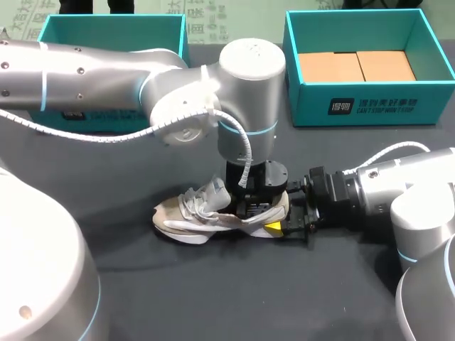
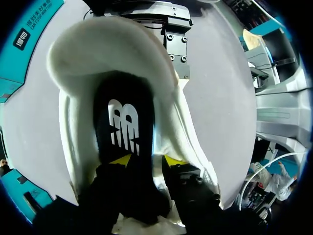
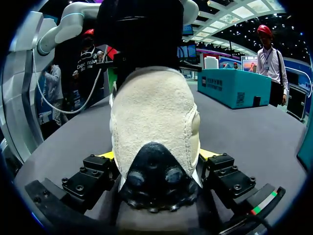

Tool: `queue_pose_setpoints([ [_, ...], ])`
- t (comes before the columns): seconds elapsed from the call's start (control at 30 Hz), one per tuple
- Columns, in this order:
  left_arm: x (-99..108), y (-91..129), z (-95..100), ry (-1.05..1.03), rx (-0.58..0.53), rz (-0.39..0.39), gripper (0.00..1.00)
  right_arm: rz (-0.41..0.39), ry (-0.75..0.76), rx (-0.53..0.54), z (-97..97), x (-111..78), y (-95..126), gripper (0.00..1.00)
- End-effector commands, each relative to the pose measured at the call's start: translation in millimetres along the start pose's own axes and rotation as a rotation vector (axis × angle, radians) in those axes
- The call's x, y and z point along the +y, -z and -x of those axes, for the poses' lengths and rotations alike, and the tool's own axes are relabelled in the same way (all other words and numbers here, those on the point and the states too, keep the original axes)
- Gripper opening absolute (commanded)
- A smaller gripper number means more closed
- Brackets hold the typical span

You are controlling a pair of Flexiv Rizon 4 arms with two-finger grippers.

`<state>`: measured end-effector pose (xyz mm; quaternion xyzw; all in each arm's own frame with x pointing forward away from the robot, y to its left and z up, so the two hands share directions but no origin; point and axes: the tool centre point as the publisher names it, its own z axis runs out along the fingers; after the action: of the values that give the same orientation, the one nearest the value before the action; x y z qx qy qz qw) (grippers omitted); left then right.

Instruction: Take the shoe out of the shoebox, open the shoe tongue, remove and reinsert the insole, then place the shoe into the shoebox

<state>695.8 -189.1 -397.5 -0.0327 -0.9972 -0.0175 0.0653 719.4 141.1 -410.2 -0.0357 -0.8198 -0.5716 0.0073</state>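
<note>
A cream shoe (image 1: 206, 217) lies on its sole on the dark table, toe to the left. My left gripper (image 1: 250, 202) points straight down into its opening. In the left wrist view the black insole (image 2: 124, 122) with a white logo lies inside the shoe (image 2: 98, 54); its near end passes between the yellow tips of my left gripper (image 2: 146, 160), which stand apart. My right gripper (image 1: 284, 224) comes in from the right at table height. In the right wrist view the shoe's heel (image 3: 156, 122) sits between its fingers (image 3: 105, 169), which press it from both sides.
A teal shoebox (image 1: 370, 106) with brown cardboard inside stands at the back right. A second teal box (image 1: 106, 28) stands at the back left, partly hidden by my left arm. Dark tabletop (image 1: 234, 291) lies bare in front of the shoe.
</note>
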Motion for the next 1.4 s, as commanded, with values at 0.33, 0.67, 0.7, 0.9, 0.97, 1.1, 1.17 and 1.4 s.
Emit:
queue_pose_setpoints([
  [0.33,-4.2,-27.1,9.2,0.031,-0.156,0.013,0.44,-0.004,-0.002,-0.001,0.6,1.2,-1.9,0.0],
  [0.67,-4.2,-33.5,38.4,0.09,-0.208,0.04,0.17,-0.004,-0.002,-0.001,0.6,1.2,-1.9,0.0],
  [0.7,-3.6,-33.3,40.3,0.094,-0.21,0.04,0.08,-0.004,-0.002,-0.001,0.6,1.2,-1.9,0.0],
  [0.9,0.8,-30.9,48.4,0.101,-0.2,0.032,0.0,-0.004,-0.002,-0.001,0.6,1.2,-1.9,0.0],
  [0.97,2.7,-28.8,49.8,0.095,-0.185,0.023,0.0,-0.004,-0.002,-0.001,0.6,1.2,-1.9,0.0],
  [1.1,8.2,-20.0,47.9,0.057,-0.12,-0.023,0.0,-0.004,-0.002,-0.001,0.6,1.2,-1.9,0.0],
  [1.17,11.8,-13.7,45.9,0.041,-0.086,-0.051,0.0,-0.004,-0.002,-0.001,0.6,1.2,-1.9,0.0],
  [1.4,25.8,9.4,41.1,0.001,0.019,-0.165,0.0,-0.004,-0.002,-0.001,0.6,1.2,-1.9,0.0],
])
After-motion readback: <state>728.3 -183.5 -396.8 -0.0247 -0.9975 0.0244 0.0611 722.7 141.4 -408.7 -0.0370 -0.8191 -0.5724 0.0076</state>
